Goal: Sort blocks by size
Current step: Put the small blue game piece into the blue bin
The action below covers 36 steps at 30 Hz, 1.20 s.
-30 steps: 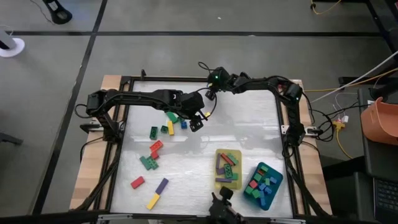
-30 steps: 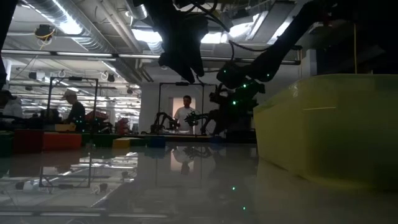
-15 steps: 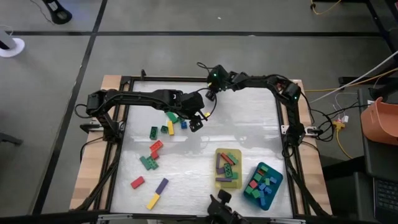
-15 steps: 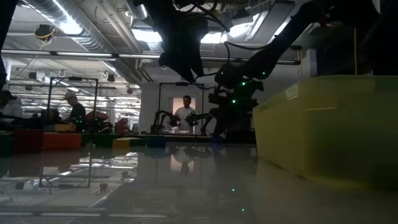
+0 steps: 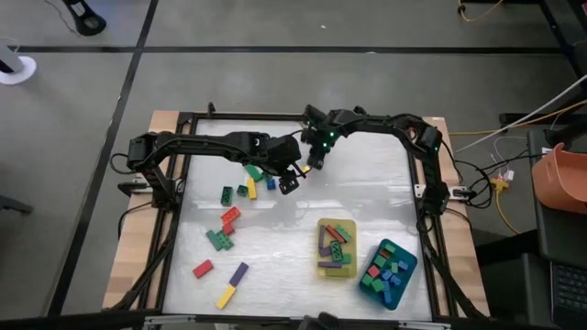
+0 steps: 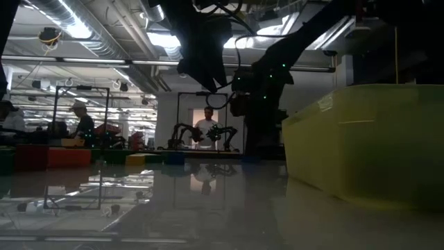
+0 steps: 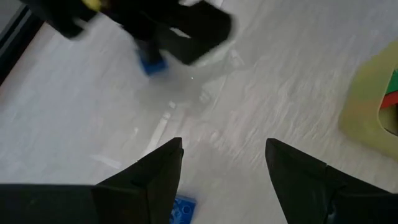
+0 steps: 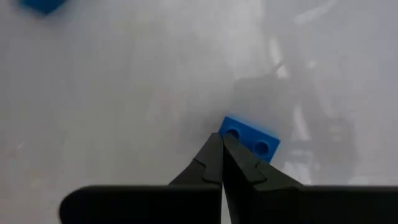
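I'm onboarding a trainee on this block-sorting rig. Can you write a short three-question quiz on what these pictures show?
1. True or false: the left hand is open, holding nothing.
2. Which tray sits nearer the table's right edge: A) the yellow tray, B) the teal tray?
3. Fill in: in its own wrist view, the right hand is shut, with a ____ block lying just past its fingertips.

Key:
1. True: its fingers stand apart over bare table.
2. B.
3. Blue.
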### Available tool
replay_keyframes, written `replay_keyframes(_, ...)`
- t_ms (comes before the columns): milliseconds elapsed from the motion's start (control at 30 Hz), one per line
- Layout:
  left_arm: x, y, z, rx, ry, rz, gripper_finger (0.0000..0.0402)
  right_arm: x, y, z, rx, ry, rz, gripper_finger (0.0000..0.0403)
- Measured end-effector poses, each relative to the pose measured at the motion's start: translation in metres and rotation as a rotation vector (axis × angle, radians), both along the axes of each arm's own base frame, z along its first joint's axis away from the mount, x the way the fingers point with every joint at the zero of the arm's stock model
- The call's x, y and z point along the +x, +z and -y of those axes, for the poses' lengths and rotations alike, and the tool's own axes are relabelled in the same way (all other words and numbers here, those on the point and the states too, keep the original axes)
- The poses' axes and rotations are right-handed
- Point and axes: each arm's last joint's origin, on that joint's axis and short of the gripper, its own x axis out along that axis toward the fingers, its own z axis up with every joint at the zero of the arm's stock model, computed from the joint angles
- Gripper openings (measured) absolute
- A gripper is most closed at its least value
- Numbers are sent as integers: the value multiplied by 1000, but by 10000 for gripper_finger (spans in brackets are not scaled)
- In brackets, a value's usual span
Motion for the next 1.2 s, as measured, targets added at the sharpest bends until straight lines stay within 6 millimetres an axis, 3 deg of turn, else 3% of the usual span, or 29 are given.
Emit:
replay_keyframes(233,-6,12,11,5,-29,26,219,7,-2,-39,74,117,-80,5)
replay_keyframes(500,-33,44,35,107,27,58,219,15,-2,-61,67,175,-82,9)
replay_keyframes(800,-64,53,59,230,137,-46,219,19,3,-67,84,147,-99,93)
replay_keyframes(1000,-83,37,75,280,118,-96,219,27,33,-63,96,69,-159,142)
replay_keyframes(1100,-93,22,83,279,116,-111,219,33,53,-63,83,36,-140,149)
replay_keyframes(1200,-101,6,89,276,108,-102,219,32,58,-65,49,8,-175,149)
